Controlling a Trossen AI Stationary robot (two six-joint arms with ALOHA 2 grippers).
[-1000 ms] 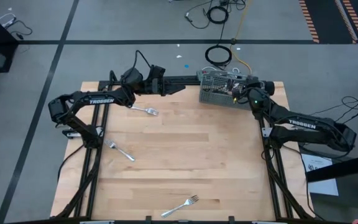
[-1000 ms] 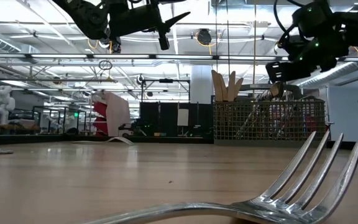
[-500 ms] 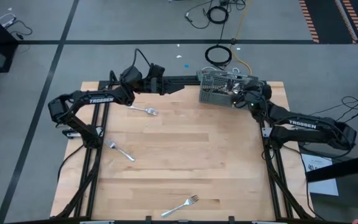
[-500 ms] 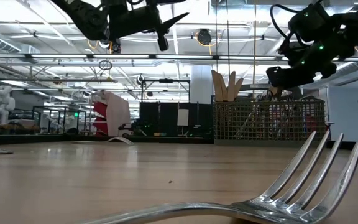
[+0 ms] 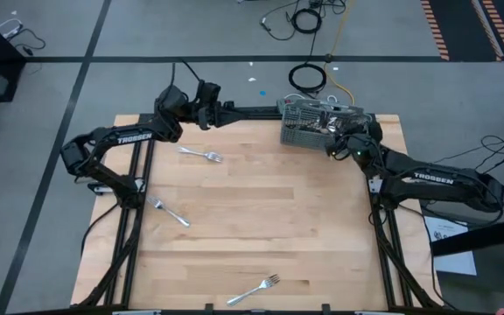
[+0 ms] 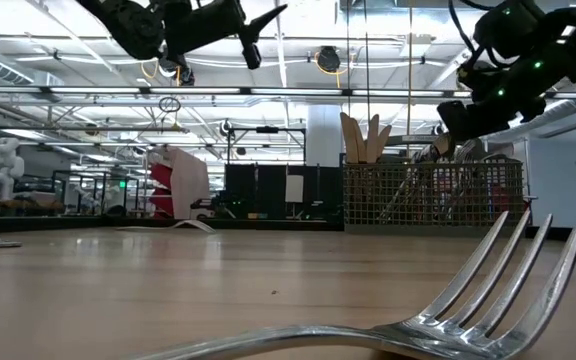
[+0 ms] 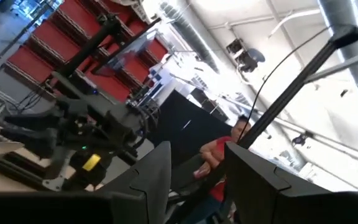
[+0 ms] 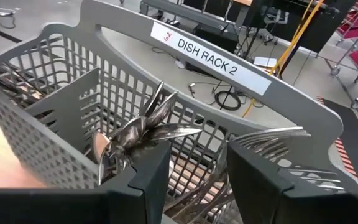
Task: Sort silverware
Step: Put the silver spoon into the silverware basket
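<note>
So vs a sec ago: my left arm pulled back toward the tabletop's [image 5: 261,227] far-left corner, and its left tool [image 5: 223,112] now sits over the far edge, tipped up higher in the low view. My right arm shifted a bit off the caddy [image 5: 308,124] toward its near-right side; the right tool [image 5: 335,140] came apart over that second.

Left tool: fingers [image 7: 149,180] spread, nothing betw them, touching nothing, pointing out at the room.

Right tool: fingers [image 8: 151,171] parted w/ a clear gap, empty, hanging right above the caddy's open top. Wrist cam shows spoon bowls [image 8: 143,134] in one compartment and fork tines [image 8: 278,144] in the next, just ahead of the fingertips; can't tell if a fingertip touches the mesh.

Loose silverware on the wood: fork [image 5: 201,155] near the far-left area just under the left arm, another fork [image 5: 168,211] by the left edge mid-way, a third fork [image 5: 254,290] close to the near edge, centre. That last one fills the low cam foreground.

Room: middle and right of the tabletop are bare wood, wide open. Caddy sits tight on the far edge, right of centre. Cables on the floor beyond it.
</note>
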